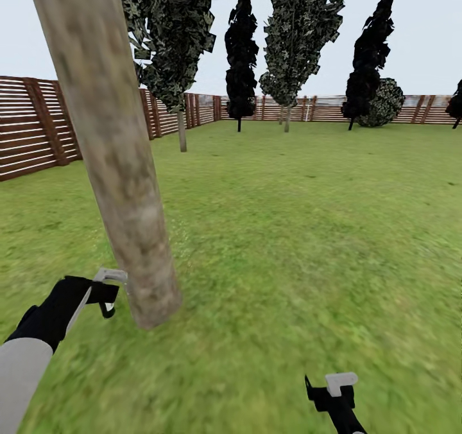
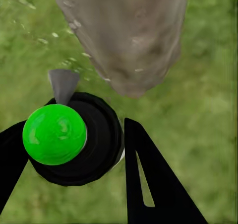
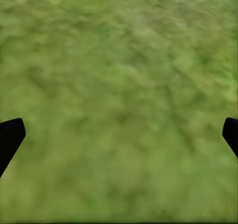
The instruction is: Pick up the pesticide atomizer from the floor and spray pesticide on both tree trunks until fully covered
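Observation:
A thick, mottled grey-brown tree trunk (image 1: 119,164) rises close in front of me at the left, and its base meets the grass. My left gripper (image 1: 108,296) hovers just left of that base. In the left wrist view, this gripper (image 2: 74,129) is shut on the pesticide atomizer (image 2: 54,134), a black round body with a bright green ball top. Its grey nozzle (image 2: 63,85) points at the trunk (image 2: 129,35). Tiny white specks of pesticide (image 2: 74,23) float beside the bark. My right gripper (image 1: 337,389) hangs low over the grass, open, with its fingertips (image 3: 10,134) wide apart.
The lawn (image 1: 308,228) stretches ahead to a reddish-brown slat fence (image 1: 32,132). Two trees with mottled pale-green crowns (image 1: 182,132) (image 1: 287,116) stand far off, with dark cypress-like trees (image 1: 241,55) (image 1: 372,55) and a round shrub (image 1: 385,103) near the fence.

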You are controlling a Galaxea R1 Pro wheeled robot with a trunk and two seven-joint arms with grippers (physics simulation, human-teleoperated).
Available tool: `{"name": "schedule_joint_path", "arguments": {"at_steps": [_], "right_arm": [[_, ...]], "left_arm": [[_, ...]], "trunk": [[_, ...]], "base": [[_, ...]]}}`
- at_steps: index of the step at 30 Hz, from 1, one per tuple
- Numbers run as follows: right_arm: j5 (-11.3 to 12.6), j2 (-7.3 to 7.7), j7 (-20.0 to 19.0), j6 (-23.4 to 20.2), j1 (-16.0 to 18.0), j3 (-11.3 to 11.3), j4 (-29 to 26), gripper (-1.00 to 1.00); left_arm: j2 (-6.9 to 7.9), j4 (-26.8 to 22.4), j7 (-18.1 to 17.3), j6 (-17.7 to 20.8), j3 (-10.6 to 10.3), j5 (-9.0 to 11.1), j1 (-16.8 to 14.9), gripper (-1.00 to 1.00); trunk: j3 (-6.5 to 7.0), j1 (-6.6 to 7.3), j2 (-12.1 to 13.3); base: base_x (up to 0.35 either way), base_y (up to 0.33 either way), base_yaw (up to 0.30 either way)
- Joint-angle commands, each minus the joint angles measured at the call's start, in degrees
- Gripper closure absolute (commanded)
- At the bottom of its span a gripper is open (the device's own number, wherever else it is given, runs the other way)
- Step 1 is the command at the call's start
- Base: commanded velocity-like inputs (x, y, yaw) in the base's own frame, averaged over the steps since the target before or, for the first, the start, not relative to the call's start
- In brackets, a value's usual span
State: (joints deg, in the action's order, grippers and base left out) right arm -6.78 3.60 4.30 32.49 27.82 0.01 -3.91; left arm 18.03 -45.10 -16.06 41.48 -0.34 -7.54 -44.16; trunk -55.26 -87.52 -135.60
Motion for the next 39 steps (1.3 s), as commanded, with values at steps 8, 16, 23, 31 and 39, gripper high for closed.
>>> {"name": "schedule_joint_path", "arguments": {"at_steps": [8, 16, 23, 31, 39], "right_arm": [[-0.6, 0.01, 0.5, 0.1, 0.0, 0.0, 0.0, -1.0], [-0.6, 0.0, 0.4, 0.1, 0.0, 0.0, 0.0, -1.0], [-0.6, 0.0, 0.4, 0.1, 0.0, 0.0, 0.0, -1.0], [-0.6, 0.0, 0.4, 0.1, 0.0, 0.0, 0.0, -1.0], [-0.6, 0.0, 0.4, 0.1, 0.0, 0.0, 0.0, -1.0]], "left_arm": [[0.95, -10.7, -1.9, 8.6, -1.3, -0.9, -0.3, 1.0], [2.16, -13.8, -6.7, 9.4, -1.6, -0.5, -0.1, 1.0], [2.55, -14.0, -6.7, 9.6, -1.5, -0.8, 0.4, 1.0], [2.14, -20.0, -6.7, 16.2, -1.5, -0.5, -2.6, 1.0], [4.1, -18.1, -6.2, 15.6, -1.2, -1.0, 0.5, 1.0]], "trunk": [[-0.06, 0.02, 0.0], [-0.06, 0.02, 0.0], [-0.06, 0.02, 0.0], [-0.06, 0.02, 0.0], [-0.06, 0.02, 0.0]], "base": [[-0.006, 0.002, 0.0], [0.0, 0.0, 0.0], [-0.154, 0.029, 0.0], [-0.009, 0.002, 0.0], [0.008, -0.009, 0.0]]}}
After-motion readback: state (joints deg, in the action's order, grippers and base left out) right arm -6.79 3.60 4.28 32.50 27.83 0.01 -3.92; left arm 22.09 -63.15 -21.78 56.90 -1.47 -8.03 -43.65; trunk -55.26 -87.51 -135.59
